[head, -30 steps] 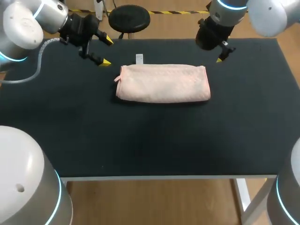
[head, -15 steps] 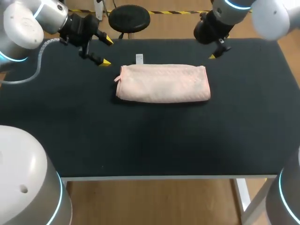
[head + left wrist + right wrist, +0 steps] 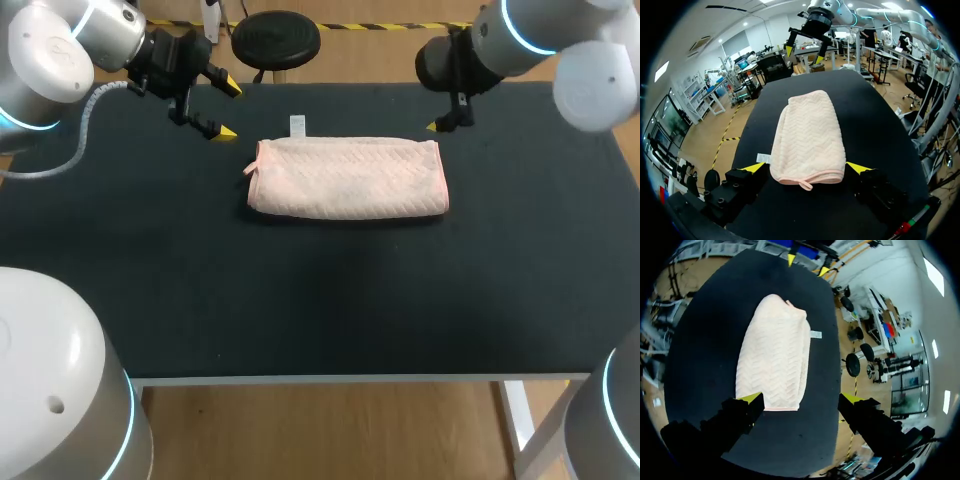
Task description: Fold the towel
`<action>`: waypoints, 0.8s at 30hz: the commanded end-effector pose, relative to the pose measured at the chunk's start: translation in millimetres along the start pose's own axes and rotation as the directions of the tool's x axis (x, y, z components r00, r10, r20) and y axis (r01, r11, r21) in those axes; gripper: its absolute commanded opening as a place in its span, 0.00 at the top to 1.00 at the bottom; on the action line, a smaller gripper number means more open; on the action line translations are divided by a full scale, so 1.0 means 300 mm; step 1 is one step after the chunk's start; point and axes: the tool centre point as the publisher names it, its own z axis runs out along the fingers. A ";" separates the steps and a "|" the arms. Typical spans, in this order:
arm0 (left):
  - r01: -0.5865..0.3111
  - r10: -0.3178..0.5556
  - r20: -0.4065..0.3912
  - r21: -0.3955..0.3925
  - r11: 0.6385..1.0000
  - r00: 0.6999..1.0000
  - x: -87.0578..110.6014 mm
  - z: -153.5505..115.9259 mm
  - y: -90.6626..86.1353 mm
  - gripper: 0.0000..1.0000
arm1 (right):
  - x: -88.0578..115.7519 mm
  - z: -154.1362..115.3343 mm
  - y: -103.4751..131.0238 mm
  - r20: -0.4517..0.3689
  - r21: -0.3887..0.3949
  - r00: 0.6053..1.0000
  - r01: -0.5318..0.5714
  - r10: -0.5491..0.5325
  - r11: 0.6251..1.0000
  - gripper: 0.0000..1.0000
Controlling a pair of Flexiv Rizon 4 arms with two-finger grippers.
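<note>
You have one pink towel (image 3: 347,178), folded into a long pad, lying flat toward the far middle of the black table (image 3: 330,290), its long edges running left to right. A small loop sticks out at the middle of its left end. One small white label (image 3: 297,124) lies on the table just beside the towel's far long edge, near that left end. Your left gripper (image 3: 227,110) sits off the towel's left end and a little farther back. Its fingers are spread wide with nothing between them and are clear of the cloth. In its wrist view the towel's left end lies just ahead of the gap between the yellow tips. Your right gripper (image 3: 802,399) sits off the towel's far right corner, fingers likewise parted and holding nothing. In its wrist view the towel's right end lies just ahead of the tips, nearer one finger than the other.
</note>
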 end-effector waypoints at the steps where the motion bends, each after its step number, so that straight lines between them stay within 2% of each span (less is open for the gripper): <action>1: -0.001 0.001 0.001 0.002 1.000 1.000 0.000 0.001 0.003 0.00 | 0.022 -0.005 -0.038 -0.028 -0.248 0.643 -0.746 0.765 0.618 0.00; 2: -0.001 0.001 0.001 0.002 1.000 1.000 0.000 0.001 0.003 0.00 | 0.023 -0.006 -0.047 -0.048 -0.247 0.597 -0.784 0.801 0.570 0.00; 4: -0.001 0.001 0.001 0.002 1.000 1.000 0.000 0.001 0.003 0.00 | 0.022 -0.004 -0.060 -0.075 -0.255 0.557 -0.812 0.827 0.524 0.00; 5: -0.001 0.001 0.001 0.002 1.000 1.000 0.000 0.001 0.003 0.00 | 0.021 -0.002 -0.069 -0.083 -0.245 0.519 -0.838 0.851 0.487 0.00; 7: -0.001 0.001 0.001 0.002 1.000 1.000 0.000 0.001 0.003 0.00 | 0.019 0.004 -0.081 -0.112 -0.241 0.469 -0.868 0.876 0.434 0.00; 10: -0.001 0.001 0.001 0.002 1.000 1.000 0.000 0.001 0.003 0.00 | 0.022 0.016 -0.089 -0.122 -0.225 0.421 -0.894 0.899 0.388 0.00; 14: -0.001 0.001 0.001 0.002 1.000 1.000 0.000 0.001 0.003 0.00 | 0.030 0.028 -0.084 -0.151 -0.216 0.402 -0.905 0.903 0.367 0.00; 21: -0.001 0.001 0.001 0.002 1.000 1.000 0.000 0.001 0.003 0.00 | 0.045 0.043 -0.077 -0.193 -0.192 0.344 -0.932 0.919 0.308 0.00; 24: -0.001 0.001 0.001 0.002 1.000 1.000 0.000 0.001 0.003 0.00 | 0.049 0.045 -0.077 -0.196 -0.189 0.334 -0.935 0.922 0.299 0.00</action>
